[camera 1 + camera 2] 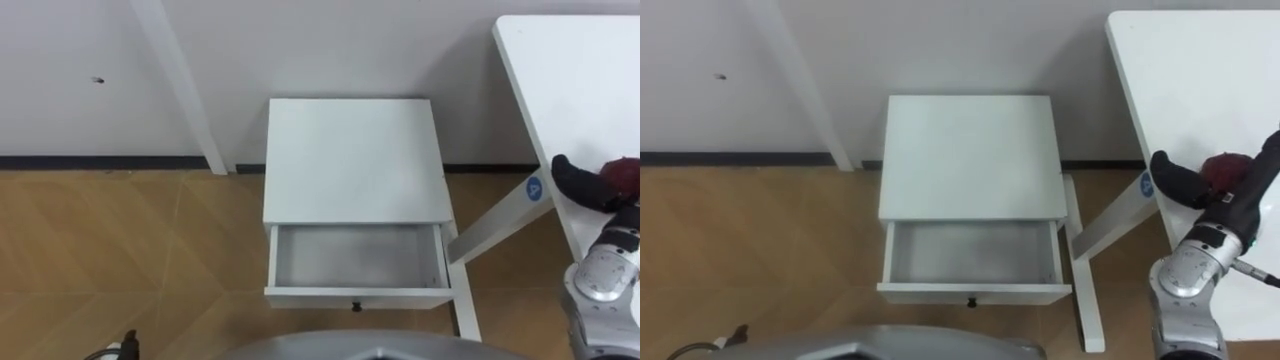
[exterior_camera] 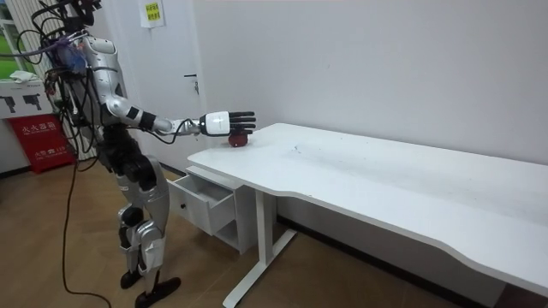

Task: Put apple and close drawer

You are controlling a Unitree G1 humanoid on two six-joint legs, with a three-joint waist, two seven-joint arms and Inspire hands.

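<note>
Apple [image 1: 1228, 166] beneath fingers [image 2: 242, 120] of right hand [image 2: 216, 123]

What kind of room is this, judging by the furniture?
Probably an office or lab room: a long white desk, a small white drawer cabinet against a plain wall, and wood-pattern flooring.

— Which colours were noted on the furniture?
— The cabinet [image 1: 350, 160], the drawer [image 1: 355, 297] front and the table [image 1: 580, 70] were seen in white. The drawer's inside was found pale grey, and its knob [image 1: 356, 306] dark.
— And elsewhere?
— The floor [image 1: 120, 250] was patterned in tan herringbone wood. The wall [image 1: 300, 50] was painted white and edged by a dark skirting [image 1: 100, 161]. The apple [image 1: 1225, 168] was seen dark red, the right hand [image 1: 1185, 185] black. A blue sticker [image 1: 533, 188] was noted on the table's leg.
</note>
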